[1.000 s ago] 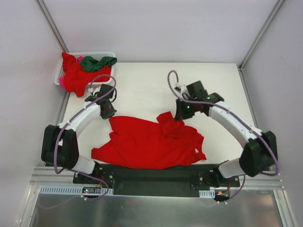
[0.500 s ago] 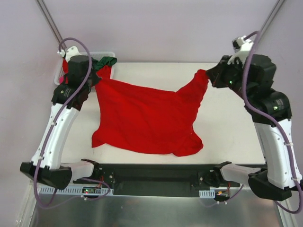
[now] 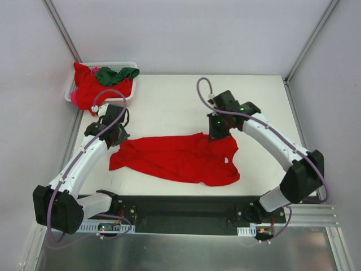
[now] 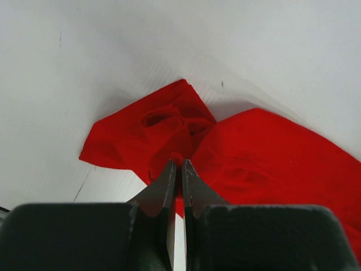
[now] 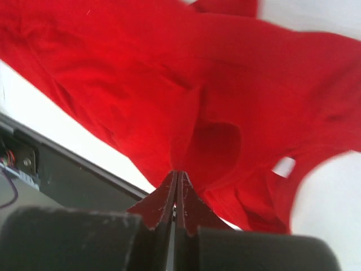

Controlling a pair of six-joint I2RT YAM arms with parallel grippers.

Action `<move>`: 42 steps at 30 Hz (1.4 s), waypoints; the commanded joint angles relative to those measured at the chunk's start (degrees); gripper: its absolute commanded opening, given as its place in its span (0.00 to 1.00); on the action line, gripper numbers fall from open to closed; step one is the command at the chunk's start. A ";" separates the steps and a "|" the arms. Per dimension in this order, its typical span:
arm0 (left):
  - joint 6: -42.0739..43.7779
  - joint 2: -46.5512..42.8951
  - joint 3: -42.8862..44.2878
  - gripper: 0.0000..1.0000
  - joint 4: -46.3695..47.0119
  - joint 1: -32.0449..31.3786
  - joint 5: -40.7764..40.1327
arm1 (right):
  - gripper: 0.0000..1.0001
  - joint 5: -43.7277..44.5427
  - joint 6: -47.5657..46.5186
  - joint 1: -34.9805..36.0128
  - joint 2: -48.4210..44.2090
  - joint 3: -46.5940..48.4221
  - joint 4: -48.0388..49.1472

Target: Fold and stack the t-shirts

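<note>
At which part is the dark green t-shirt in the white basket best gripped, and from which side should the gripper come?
Grip the dark green t-shirt at its bunched middle, coming straight down from above. It lies on top of the red cloth in the basket, so its upper folds are probably free, while the basket walls close off the sides.

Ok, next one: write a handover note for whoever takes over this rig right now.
Left gripper: shut on the red t-shirt, at its left corner.
Right gripper: shut on its far edge.
The shirt lies wrinkled on the table, unfolded.
More red cloth and a green t-shirt sit in the basket, far left.
Nothing folded or stacked yet; all of it remains.
</note>
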 commanded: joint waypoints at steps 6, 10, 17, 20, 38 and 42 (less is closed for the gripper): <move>-7.89 2.88 -3.07 0.00 0.99 1.58 -4.62 | 0.01 -5.45 -4.24 6.95 18.12 11.27 2.23; -6.66 4.73 -2.90 0.00 2.83 1.58 -3.30 | 0.27 -4.29 -5.03 6.25 18.23 11.54 -1.21; -5.25 8.16 -3.43 0.00 6.00 1.58 0.21 | 0.75 -2.98 -4.33 4.58 9.00 13.03 -4.28; -5.34 7.55 -4.04 0.00 6.79 1.58 0.31 | 0.72 -3.42 -3.63 4.58 7.06 9.53 -3.85; -3.93 3.33 -6.06 0.00 7.05 2.55 -0.13 | 0.49 -6.76 -3.10 5.98 10.75 4.86 10.39; -3.76 3.24 -5.98 0.00 7.05 2.90 -0.13 | 0.42 -6.49 -3.01 6.77 11.54 4.25 10.30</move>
